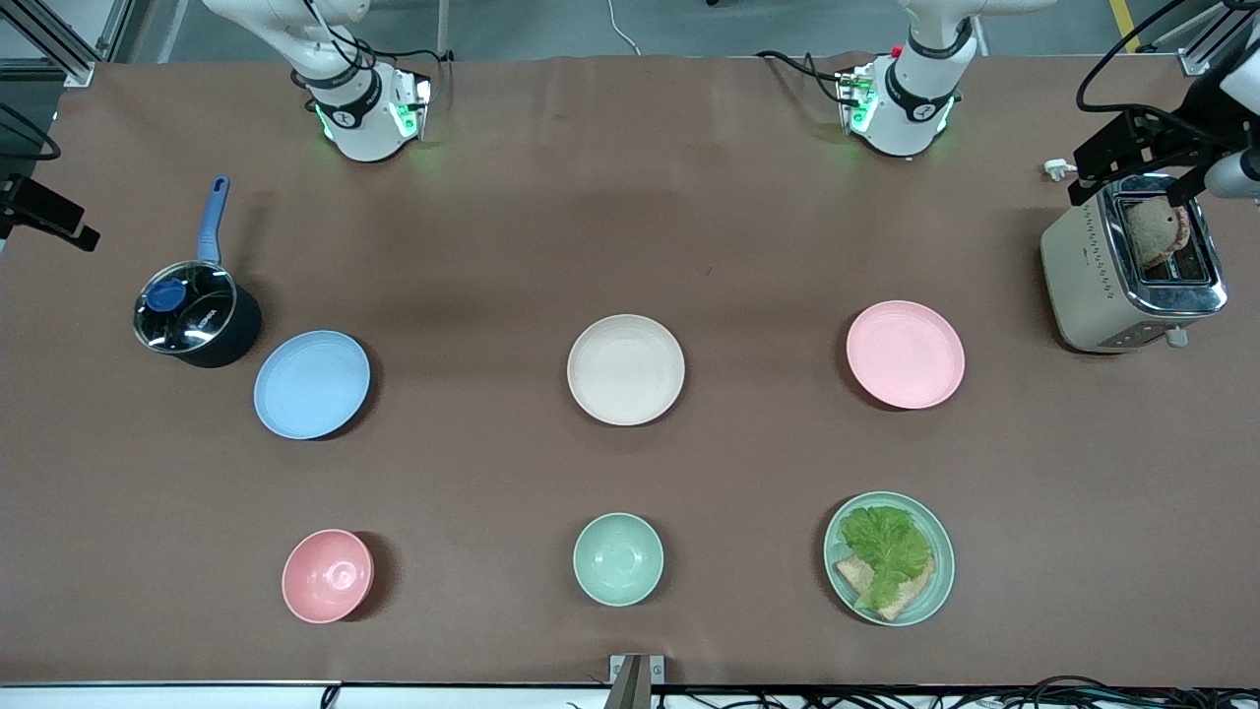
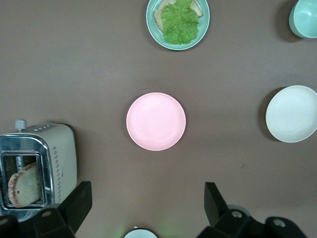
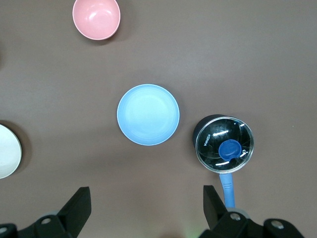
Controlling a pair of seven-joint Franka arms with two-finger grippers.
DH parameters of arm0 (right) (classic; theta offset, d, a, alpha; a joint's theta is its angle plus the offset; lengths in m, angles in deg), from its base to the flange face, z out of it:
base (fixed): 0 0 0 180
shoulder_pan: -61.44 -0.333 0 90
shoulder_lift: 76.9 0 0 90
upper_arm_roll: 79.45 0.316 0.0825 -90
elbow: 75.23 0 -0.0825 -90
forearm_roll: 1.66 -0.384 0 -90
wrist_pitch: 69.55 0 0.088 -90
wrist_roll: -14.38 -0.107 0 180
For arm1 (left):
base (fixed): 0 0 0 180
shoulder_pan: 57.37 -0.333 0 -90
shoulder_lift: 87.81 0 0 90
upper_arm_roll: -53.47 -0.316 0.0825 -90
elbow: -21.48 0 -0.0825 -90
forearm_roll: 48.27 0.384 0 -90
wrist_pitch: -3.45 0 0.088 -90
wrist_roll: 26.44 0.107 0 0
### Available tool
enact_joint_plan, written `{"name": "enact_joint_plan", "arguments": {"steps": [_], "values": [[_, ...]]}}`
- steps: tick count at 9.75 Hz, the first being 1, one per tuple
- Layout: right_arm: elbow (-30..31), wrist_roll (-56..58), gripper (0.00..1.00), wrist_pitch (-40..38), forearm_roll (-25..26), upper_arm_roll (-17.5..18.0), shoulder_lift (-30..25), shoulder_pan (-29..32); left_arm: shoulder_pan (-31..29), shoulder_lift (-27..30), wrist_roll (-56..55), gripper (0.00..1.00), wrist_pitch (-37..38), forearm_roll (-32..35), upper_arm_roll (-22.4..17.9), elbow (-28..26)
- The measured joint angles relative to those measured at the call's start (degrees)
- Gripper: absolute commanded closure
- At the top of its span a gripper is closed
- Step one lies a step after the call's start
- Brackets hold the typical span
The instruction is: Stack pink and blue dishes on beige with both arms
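The beige plate [image 1: 626, 370] lies bare at the middle of the table. The pale blue plate [image 1: 312, 384] lies beside it toward the right arm's end, and the pale pink plate [image 1: 905, 354] toward the left arm's end; all three are apart. My left gripper [image 2: 147, 198] hangs high and open over the table between its base and the pink plate [image 2: 156, 121]. My right gripper [image 3: 146, 198] hangs high and open in the same way above the blue plate [image 3: 148, 114]. Neither holds anything. Both hands are at the edges of the front view.
A dark pot with a glass lid and blue handle [image 1: 197, 315] stands close beside the blue plate. A toaster with bread [image 1: 1132, 276] stands at the left arm's end. Nearer the front camera lie a pink bowl [image 1: 327, 576], a mint bowl [image 1: 617, 558] and a mint plate with lettuce [image 1: 889, 558].
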Motion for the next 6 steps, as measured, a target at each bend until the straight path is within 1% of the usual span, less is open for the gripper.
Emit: {"name": "enact_joint_plan", "arguments": {"steps": [1, 2, 3, 4, 5, 6], "values": [[0.0, 0.47, 0.0, 0.04, -0.02, 0.0, 0.11, 0.0, -0.1, -0.95, 0.54, 0.01, -1.86, -1.15, -1.39, -1.16], [0.02, 2.75, 0.0, 0.13, -0.03, -0.01, 0.41, 0.0, -0.22, -2.01, 1.38, 0.01, -5.56, -1.41, -2.14, -3.78], [0.19, 6.31, 0.0, 0.37, -0.03, -0.31, 1.27, 0.03, -0.17, -2.99, 3.92, 0.01, -10.68, -1.95, -3.12, -7.75], [0.66, 9.22, 0.0, 1.59, -0.18, -1.12, 3.17, 0.14, -0.19, -3.94, 7.75, 0.0, -16.27, -3.25, -4.73, -12.23], [1.39, 10.87, 0.0, 3.88, -1.05, -2.04, 6.24, 0.29, -0.33, -4.94, 11.99, 0.0, -21.67, -4.34, -6.3, -16.86], [2.03, 12.07, 0.0, 6.62, -2.49, -2.71, 9.99, 0.51, -0.51, -6.27, 15.91, 0.0, -26.37, -4.72, -7.0, -21.23]]}}
